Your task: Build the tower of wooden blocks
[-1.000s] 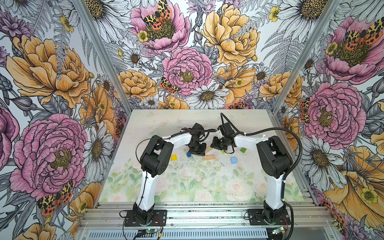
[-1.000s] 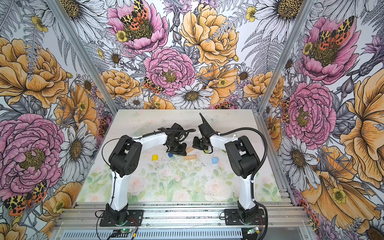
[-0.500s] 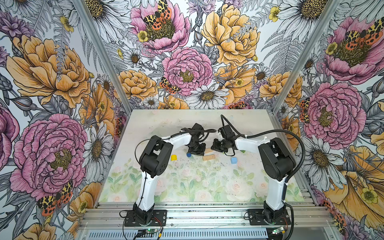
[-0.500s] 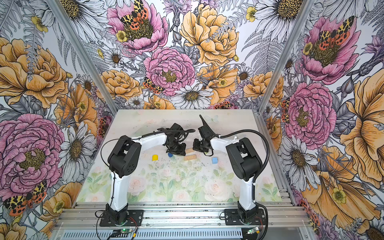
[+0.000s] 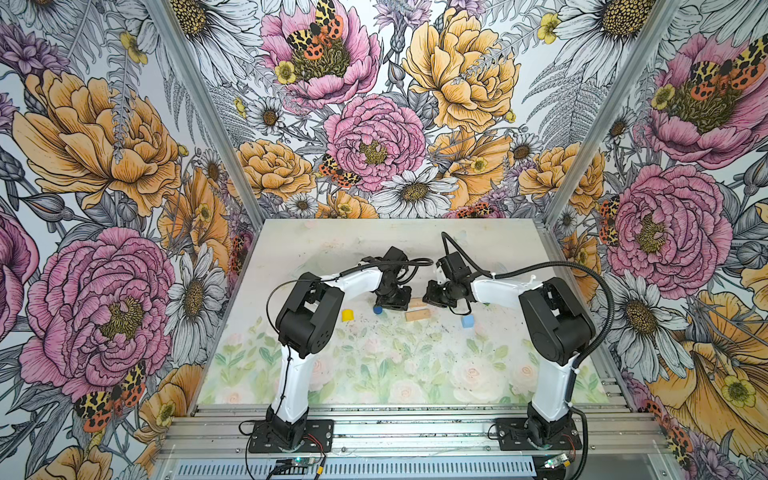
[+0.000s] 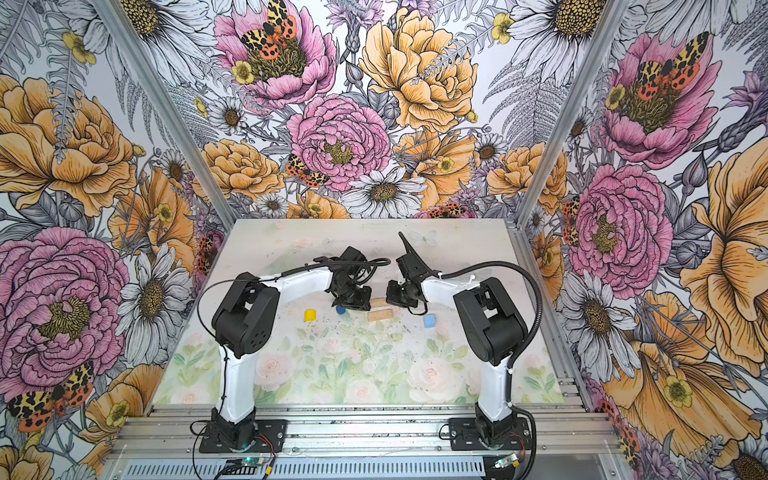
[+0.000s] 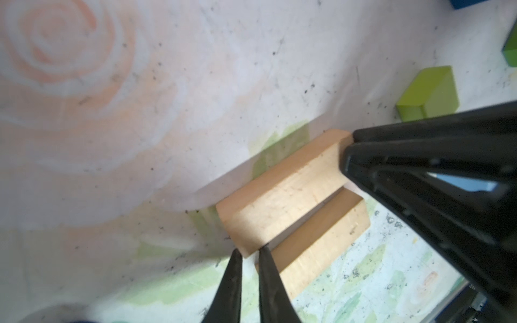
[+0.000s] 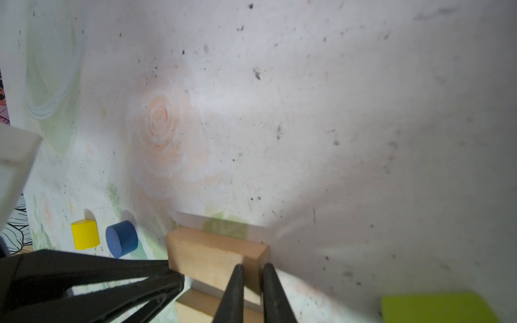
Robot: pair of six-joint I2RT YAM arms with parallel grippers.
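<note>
Two tan bars lie side by side mid-table. The far bar (image 5: 417, 302) (image 6: 378, 302) stands higher than the near bar (image 5: 416, 316) (image 7: 321, 237). My left gripper (image 5: 406, 304) (image 7: 250, 250) is at its left end, jaws a thin slit apart, with the far bar's (image 7: 285, 193) corner between the tips. My right gripper (image 5: 425, 300) (image 8: 253, 266) straddles the right end of the far bar (image 8: 207, 257), pinching its narrow end face. In both top views a yellow half-round (image 5: 348, 314), a blue cylinder (image 5: 377, 310) and a light blue cube (image 5: 468, 321) lie loose.
A green cube (image 7: 428, 93) sits just beyond the right gripper's fingers (image 7: 419, 181). Farther off in the left wrist view are a second green cube (image 7: 510, 47) and a dark blue cube (image 7: 470, 3). Metal rails (image 5: 415, 424) carry both arm bases at the front.
The right arm's elbow has drifted slightly to the right. Both grippers stay at the far bar's ends, and the loose blocks have not moved.
</note>
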